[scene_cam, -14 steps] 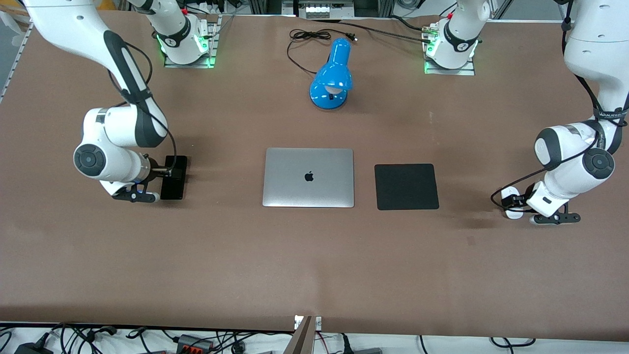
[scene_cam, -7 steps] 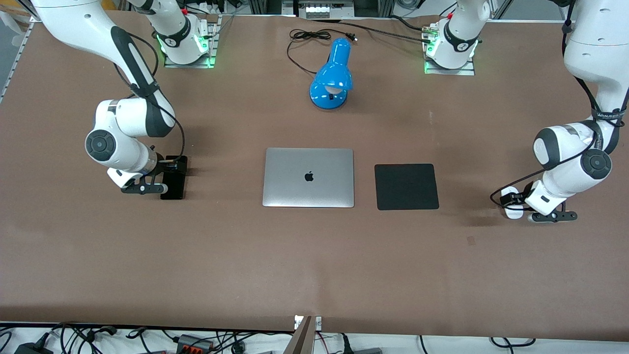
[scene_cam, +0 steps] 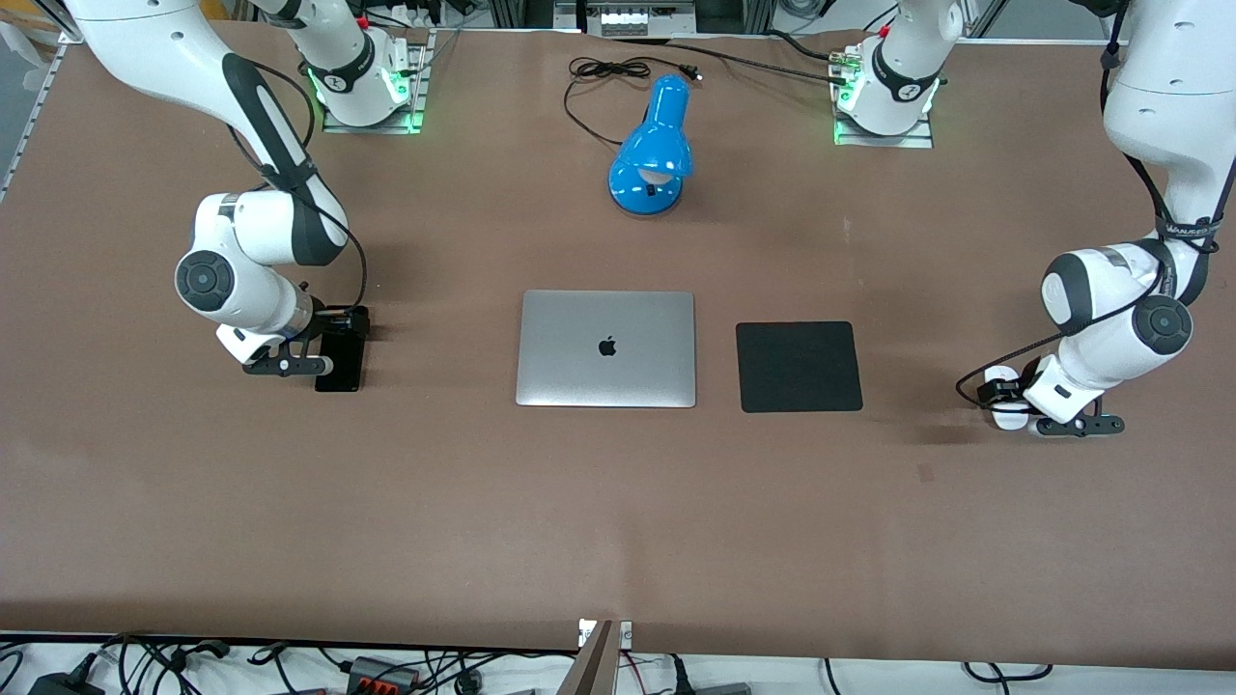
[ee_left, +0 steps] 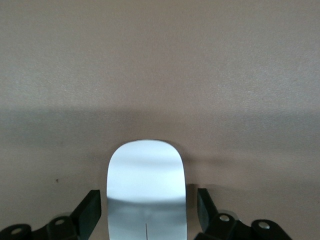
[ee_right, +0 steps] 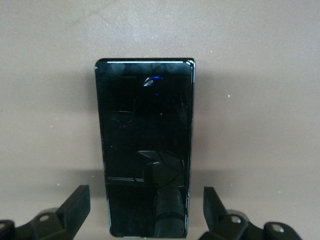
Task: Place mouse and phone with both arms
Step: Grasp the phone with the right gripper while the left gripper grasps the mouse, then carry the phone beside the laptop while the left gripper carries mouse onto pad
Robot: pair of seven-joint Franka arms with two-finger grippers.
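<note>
The white glossy mouse point(ee_left: 146, 185) lies on the brown table at the left arm's end, mostly hidden under the hand in the front view point(scene_cam: 1008, 418). My left gripper point(ee_left: 148, 202) is low over it point(scene_cam: 1009, 401), one finger on each side with a narrow gap at both. The black phone point(ee_right: 145, 140) lies flat at the right arm's end point(scene_cam: 340, 375). My right gripper point(ee_right: 146, 200) straddles the end of the phone point(scene_cam: 333, 333) that is farther from the front camera. It is open, both fingers clear of the phone's edges.
A shut silver laptop point(scene_cam: 605, 347) lies mid-table, with a square black mouse pad point(scene_cam: 799, 366) beside it toward the left arm's end. A blue desk lamp point(scene_cam: 652, 150) and its black cable point(scene_cam: 608, 72) lie farther from the front camera, between the two bases.
The right arm's wrist has swung toward the phone and settled over its end. The left hand has shifted slightly over the mouse, which shows less.
</note>
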